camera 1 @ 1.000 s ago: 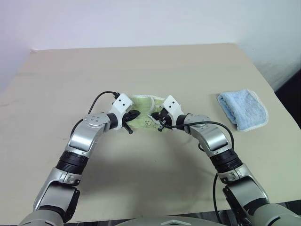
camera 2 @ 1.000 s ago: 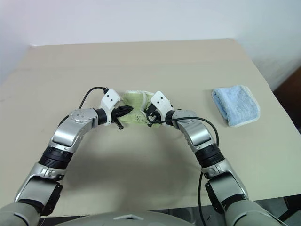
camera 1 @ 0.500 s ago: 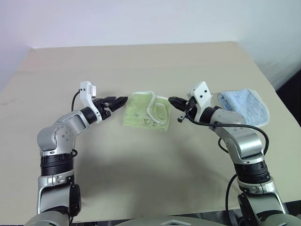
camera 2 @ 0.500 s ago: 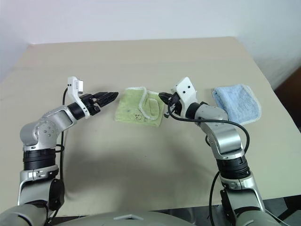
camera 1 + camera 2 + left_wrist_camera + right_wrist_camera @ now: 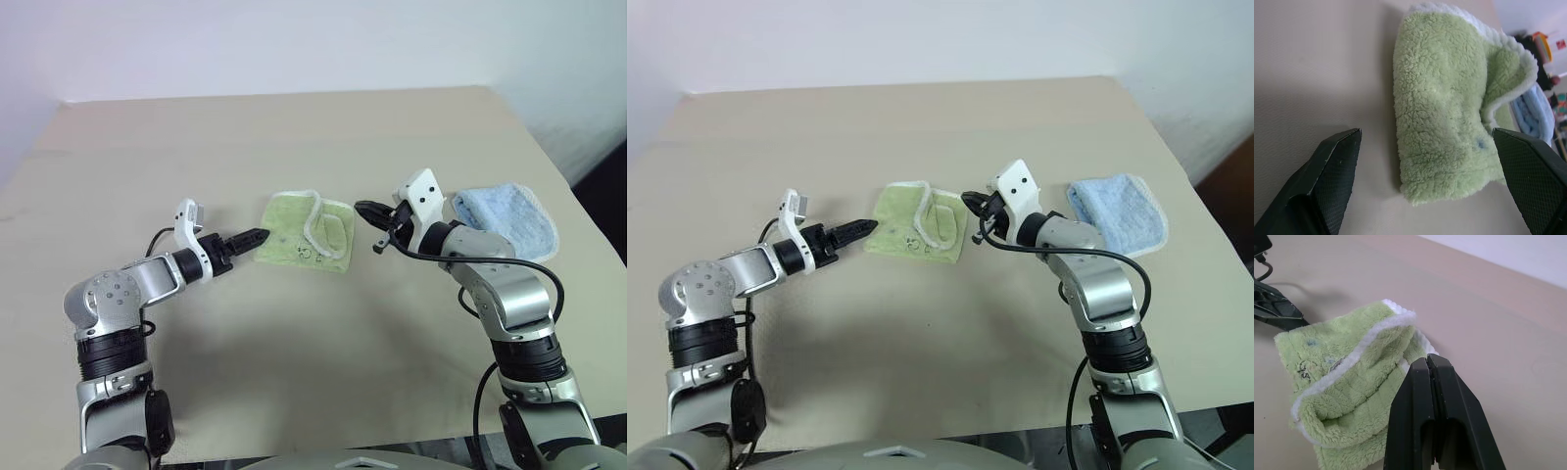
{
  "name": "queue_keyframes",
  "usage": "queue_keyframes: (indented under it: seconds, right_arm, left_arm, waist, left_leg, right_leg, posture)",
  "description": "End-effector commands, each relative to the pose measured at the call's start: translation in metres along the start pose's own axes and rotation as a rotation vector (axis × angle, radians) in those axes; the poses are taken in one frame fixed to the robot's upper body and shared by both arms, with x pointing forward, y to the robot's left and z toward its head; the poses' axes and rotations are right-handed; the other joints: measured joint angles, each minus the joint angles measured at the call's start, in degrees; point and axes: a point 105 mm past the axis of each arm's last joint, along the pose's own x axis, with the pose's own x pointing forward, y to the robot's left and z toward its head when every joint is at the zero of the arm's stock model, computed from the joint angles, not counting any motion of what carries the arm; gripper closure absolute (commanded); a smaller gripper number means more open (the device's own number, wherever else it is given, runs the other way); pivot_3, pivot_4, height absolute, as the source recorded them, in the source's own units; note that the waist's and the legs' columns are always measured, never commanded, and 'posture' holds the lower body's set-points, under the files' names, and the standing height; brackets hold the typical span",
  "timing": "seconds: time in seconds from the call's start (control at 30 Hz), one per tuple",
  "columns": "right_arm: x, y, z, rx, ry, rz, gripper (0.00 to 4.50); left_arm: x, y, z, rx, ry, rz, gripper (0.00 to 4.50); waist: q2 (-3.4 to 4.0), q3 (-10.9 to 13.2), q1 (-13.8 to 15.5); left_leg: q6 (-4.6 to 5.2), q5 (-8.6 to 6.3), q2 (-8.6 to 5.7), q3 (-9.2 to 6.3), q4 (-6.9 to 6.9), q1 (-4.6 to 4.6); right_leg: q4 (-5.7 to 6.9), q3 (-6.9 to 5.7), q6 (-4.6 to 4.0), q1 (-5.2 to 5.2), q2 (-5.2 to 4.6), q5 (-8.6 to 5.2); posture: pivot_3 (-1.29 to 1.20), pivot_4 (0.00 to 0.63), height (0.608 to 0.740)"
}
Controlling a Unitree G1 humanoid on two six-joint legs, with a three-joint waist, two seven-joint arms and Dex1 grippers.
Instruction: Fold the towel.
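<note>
The light green towel point(image 5: 304, 230) lies folded on the table, its white-edged corner curled over on the right side and a small dark logo near the front edge. My left gripper point(image 5: 257, 236) hovers just off the towel's left edge, pointing at it. In the left wrist view its fingers point(image 5: 1334, 161) stand wide open on either side of the towel point(image 5: 1449, 112), with nothing held. On the towel's right side my right gripper point(image 5: 361, 208) is raised a little. Its fingers point(image 5: 1427, 367) are pressed shut on nothing.
A smaller light blue towel point(image 5: 509, 220) lies folded by the table's right edge, behind my right wrist. The beige table point(image 5: 294, 137) stretches bare toward the wall. Its right edge drops off beside the blue towel.
A second ago both grippers were together on the towel. They have left it and drawn apart. The left one opened, rolled over and drew back to the towel's left edge.
</note>
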Motion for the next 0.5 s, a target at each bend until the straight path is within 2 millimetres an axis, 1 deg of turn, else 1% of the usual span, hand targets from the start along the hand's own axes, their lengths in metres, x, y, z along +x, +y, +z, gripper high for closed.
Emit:
queue_keyframes:
  seconds: [0.03, 0.07, 0.1, 0.17, 0.3, 0.5]
  right_arm:
    - [-0.003, -0.004, 0.014, -0.029, -0.054, -0.017, 4.5]
    - [-0.003, -0.004, 0.014, -0.028, -0.054, -0.018, 4.5]
    - [-0.003, -0.004, 0.015, -0.028, -0.056, -0.018, 4.5]
    - [-0.003, -0.003, 0.016, -0.029, -0.059, -0.019, 4.5]
    - [-0.005, -0.005, 0.017, -0.032, -0.06, -0.028, 4.5]
    - [-0.01, -0.005, 0.016, -0.032, -0.057, -0.036, 4.5]
  left_arm:
    - [0.006, -0.001, -0.013, -0.066, 0.051, -0.002, 0.01]
    - [0.008, -0.002, -0.015, -0.078, 0.054, -0.007, 0.01]
    - [0.014, -0.009, -0.02, -0.09, 0.07, -0.035, 0.01]
    - [0.021, -0.022, -0.028, -0.104, 0.093, -0.078, 0.01]
    - [0.027, -0.039, -0.044, -0.101, 0.158, -0.132, 0.01]
    - [0.033, -0.045, -0.049, -0.118, 0.181, -0.145, 0.01]
  waist:
    - [0.0, 0.0, 0.04]
    - [0.0, 0.0, 0.15]
    - [0.0, 0.0, 0.24]
    - [-0.01, -0.01, 0.47]
    - [-0.02, -0.01, 0.53]
    - [-0.02, -0.01, 0.5]
  left_leg:
    - [0.0, -0.01, 0.0, 0.0, -0.02, 0.1]
    - [0.01, -0.02, 0.0, 0.0, -0.05, 0.29]
    - [0.03, -0.03, 0.0, 0.0, -0.06, 0.42]
    - [0.03, -0.04, -0.01, 0.0, -0.05, 0.43]
    - [0.06, -0.05, -0.06, -0.02, -0.04, 0.43]
    - [0.06, -0.05, -0.07, -0.03, -0.04, 0.42]
  right_leg:
    - [-0.02, 0.0, 0.0, 0.1, 0.0, 0.0]
    - [-0.08, -0.01, 0.0, 0.29, 0.0, -0.01]
    - [-0.09, -0.01, 0.01, 0.42, -0.01, -0.02]
    - [-0.09, -0.01, 0.01, 0.45, -0.04, -0.02]
    - [-0.1, -0.02, 0.02, 0.48, -0.1, -0.03]
    - [-0.09, -0.03, 0.03, 0.46, -0.09, -0.03]
  posture:
    - [0.0, 0.15, 0.728]
    - [0.0, 0.15, 0.728]
    - [0.0, 0.15, 0.728]
    - [0.0, 0.15, 0.728]
    - [0.0, 0.15, 0.728]
    - [0.0, 0.15, 0.728]
